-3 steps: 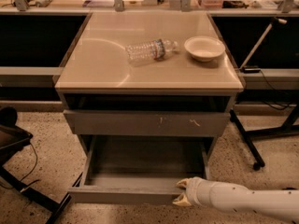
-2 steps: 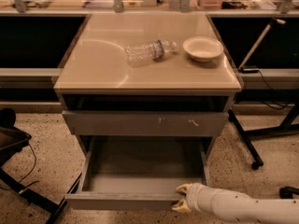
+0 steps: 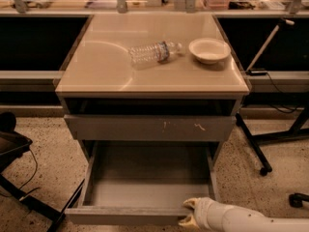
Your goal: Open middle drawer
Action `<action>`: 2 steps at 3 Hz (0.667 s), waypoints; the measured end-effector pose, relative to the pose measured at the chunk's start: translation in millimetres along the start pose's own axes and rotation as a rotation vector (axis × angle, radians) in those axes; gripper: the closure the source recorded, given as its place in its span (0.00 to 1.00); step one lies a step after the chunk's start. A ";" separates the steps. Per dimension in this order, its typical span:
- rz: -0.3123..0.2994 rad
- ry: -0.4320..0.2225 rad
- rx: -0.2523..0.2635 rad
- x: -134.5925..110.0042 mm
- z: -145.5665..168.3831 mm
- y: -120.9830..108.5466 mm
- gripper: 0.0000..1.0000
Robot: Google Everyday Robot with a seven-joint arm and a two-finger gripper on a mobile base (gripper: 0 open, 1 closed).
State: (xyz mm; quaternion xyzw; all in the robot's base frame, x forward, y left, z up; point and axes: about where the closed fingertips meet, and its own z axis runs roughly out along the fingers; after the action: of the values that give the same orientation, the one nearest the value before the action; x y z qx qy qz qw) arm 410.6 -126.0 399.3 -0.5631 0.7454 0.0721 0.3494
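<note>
The middle drawer (image 3: 145, 187) stands pulled far out of the grey cabinet, its grey box interior bare. Its flat front (image 3: 120, 215) lies at the bottom of the camera view. My gripper (image 3: 188, 213), on a white arm coming in from the lower right, is at the right part of that front. One pale finger (image 3: 189, 204) sits over the front's top edge on the inside and the other is on the outside, so the jaws are closed across the front. Above it is the taller grey front with white scratch marks (image 3: 149, 128), which is closed.
On the beige cabinet top (image 3: 96, 71) lie a clear plastic bottle (image 3: 154, 52) on its side and a white bowl (image 3: 209, 50). A wheeled black stand (image 3: 256, 153) is at the right. Black equipment with cables (image 3: 12, 149) is at the left. The floor is speckled.
The middle drawer has slid further out toward the camera, and my gripper has moved back with its front, lower in the view.
</note>
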 end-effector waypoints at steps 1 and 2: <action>0.000 0.000 0.000 -3.9 -4.6 -1.4 1.00; -0.018 -0.018 -0.004 -7.5 -4.8 10.7 1.00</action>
State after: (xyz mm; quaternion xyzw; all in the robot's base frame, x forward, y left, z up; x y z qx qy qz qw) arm 399.9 -118.7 404.3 -0.5698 0.7371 0.0755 0.3554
